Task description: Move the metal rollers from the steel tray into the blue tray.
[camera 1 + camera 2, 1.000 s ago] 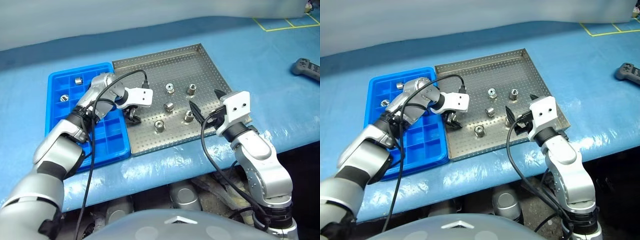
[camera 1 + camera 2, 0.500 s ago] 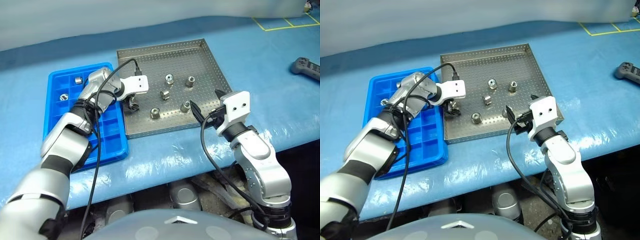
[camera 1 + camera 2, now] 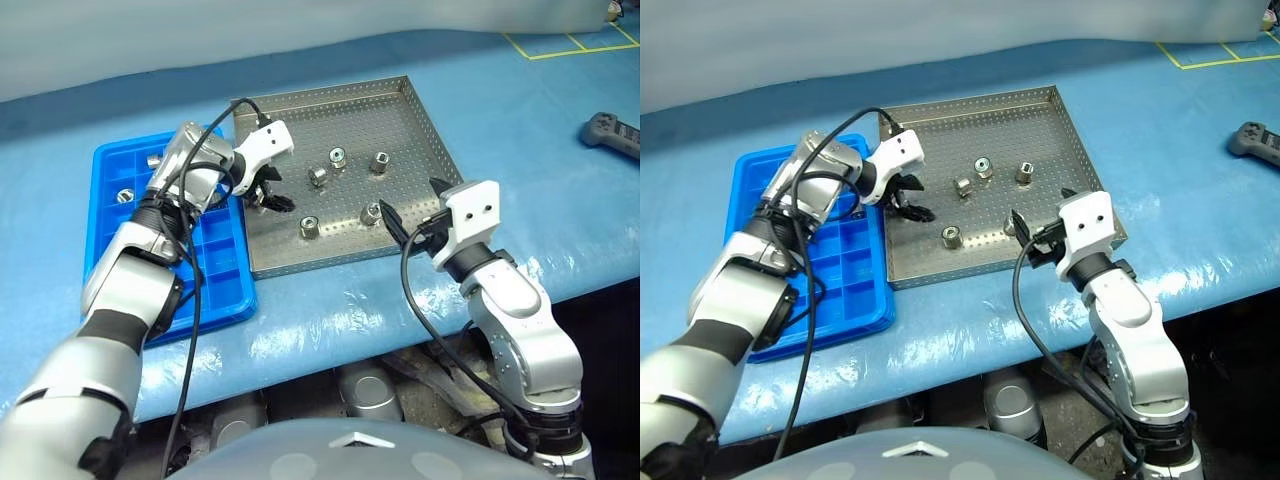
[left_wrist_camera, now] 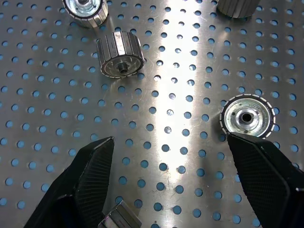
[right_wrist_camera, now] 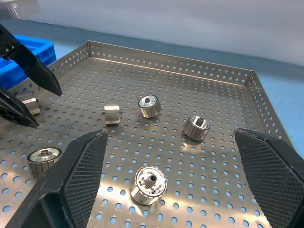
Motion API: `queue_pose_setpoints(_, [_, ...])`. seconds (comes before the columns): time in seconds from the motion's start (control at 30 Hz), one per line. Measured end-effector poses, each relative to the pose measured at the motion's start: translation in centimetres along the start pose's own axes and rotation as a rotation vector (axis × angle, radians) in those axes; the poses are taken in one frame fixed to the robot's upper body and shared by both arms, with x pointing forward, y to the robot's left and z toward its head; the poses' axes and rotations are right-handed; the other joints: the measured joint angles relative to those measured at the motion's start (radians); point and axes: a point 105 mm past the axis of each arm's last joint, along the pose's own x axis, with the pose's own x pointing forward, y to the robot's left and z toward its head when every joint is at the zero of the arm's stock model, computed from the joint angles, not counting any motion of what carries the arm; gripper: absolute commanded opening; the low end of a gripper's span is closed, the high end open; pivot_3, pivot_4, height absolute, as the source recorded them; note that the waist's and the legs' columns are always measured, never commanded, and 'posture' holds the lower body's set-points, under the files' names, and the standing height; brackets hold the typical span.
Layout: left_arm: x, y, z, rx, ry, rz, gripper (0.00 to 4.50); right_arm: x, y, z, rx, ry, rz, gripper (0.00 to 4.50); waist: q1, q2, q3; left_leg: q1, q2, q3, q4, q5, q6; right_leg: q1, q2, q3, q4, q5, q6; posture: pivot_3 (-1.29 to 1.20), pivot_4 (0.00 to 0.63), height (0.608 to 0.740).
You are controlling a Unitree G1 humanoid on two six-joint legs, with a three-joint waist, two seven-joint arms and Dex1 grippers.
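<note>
In the head views, the steel tray (image 3: 330, 115) sits in the middle of the tabletop (image 3: 520, 130), and the blue tray (image 3: 215, 285) lies touching its left side. Two rollers (image 3: 125, 195) already rest in the blue tray's little boxes, near the corner far from the robot. Five more rollers lie loose on the steel tray, spread over its middle, two of them close together. The left claw (image 3: 270, 195) hangs over the left part of the steel tray, pointing down, with its fingers wide and nothing in them. The right claw (image 3: 410, 198) waits at the near right corner of the steel tray, also spread wide and empty. In the left wrist view, the two black fingers (image 4: 90, 175) stand far apart above the holes of the steel tray. One roller lies just beside the other finger, and one lies on its side a bit further off. In the right wrist view, a sixth small roller (image 5: 28, 104) sits between the left claw's fingers, but I cannot tell if they touch it. So the job looks only just started: two are done, and about six are left on the steel tray. The next grab will likely be by the left claw.
</note>
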Motion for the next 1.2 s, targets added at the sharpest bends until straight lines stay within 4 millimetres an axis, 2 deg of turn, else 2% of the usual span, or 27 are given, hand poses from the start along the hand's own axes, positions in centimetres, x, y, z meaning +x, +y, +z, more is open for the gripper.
queue_pose_setpoints(0.17, [0.1,1.4,0.4,-0.016,0.037,0.099,4.15,0.3,0.6,0.0,0.022,-0.015,0.005,4.5,-0.001,0.0,0.0,0.0,0.0,0.0,0.0,0.0,0.0,0.0,0.0,0.0,-0.001,0.0,0.0,-0.35,0.15,0.74])
queue_pose_setpoints(0.37, [-1.0,3.7,0.5,-0.005,0.072,0.205,4.15,0.6,1.0,-0.1,0.04,-0.033,-0.01,4.5,-0.019,-0.001,0.0,0.0,0.0,0.001,-0.001,0.0,0.0,0.0,0.0,0.0,-0.001,0.0,0.0,-0.39,0.15,0.74])
queue_pose_setpoints(0.5, [-2.7,4.4,2.4,0.008,0.067,0.188,4.15,1.0,1.7,0.0,0.059,-0.06,-0.001,4.5,-0.036,-0.001,0.001,-0.001,0.0,0.001,-0.002,0.0,0.0,-0.001,0.0,0.0,-0.002,0.0,0.0,-0.41,0.15,0.74])
queue_pose_setpoints(0.6, [-2.8,4.0,3.2,0.038,0.061,0.159,4.15,1.6,2.4,-0.1,0.067,-0.063,0.018,4.5,-0.056,-0.001,0.001,0.0,0.0,0.002,-0.003,0.0,0.0,-0.001,-0.001,0.002,-0.002,0.0,0.0,-0.41,0.15,0.74])
queue_pose_setpoints(0.77, [-1.1,3.0,2.4,0.036,0.068,0.117,4.15,1.7,2.6,0.1,0.058,-0.069,0.029,4.5,-0.075,-0.001,0.001,0.001,0.0,0.002,-0.004,0.0,0.0,-0.001,-0.001,0.002,-0.002,0.0,0.0,-0.36,0.15,0.74])
queue_pose_setpoints(0.97, [0.2,2.3,0.4,0.036,0.083,0.118,4.15,1.3,2.2,-0.3,0.017,-0.017,0.062,4.5,-0.061,-0.002,0.001,0.002,0.0,0.003,-0.003,0.0,0.0,-0.001,-0.001,0.003,0.0,0.0,0.0,-0.32,0.15,0.74])
queue_pose_setpoints(1.1, [0.0,2.8,-0.9,0.074,0.125,0.177,4.15,1.1,1.5,-0.2,0.003,-0.003,0.056,4.5,-0.047,-0.002,0.001,0.002,0.0,0.003,-0.003,0.0,0.0,-0.001,-0.001,0.003,0.0,0.0,0.0,-0.32,0.15,0.74])
queue_pose_setpoints(1.2, [-0.1,3.0,-0.9,0.084,0.128,0.195,4.15,1.2,1.5,-0.1,0.007,0.001,0.054,4.5,-0.037,-0.002,0.001,0.001,0.0,0.003,-0.003,0.0,0.0,-0.001,-0.001,0.003,0.0,0.0,0.0,-0.32,0.15,0.74])
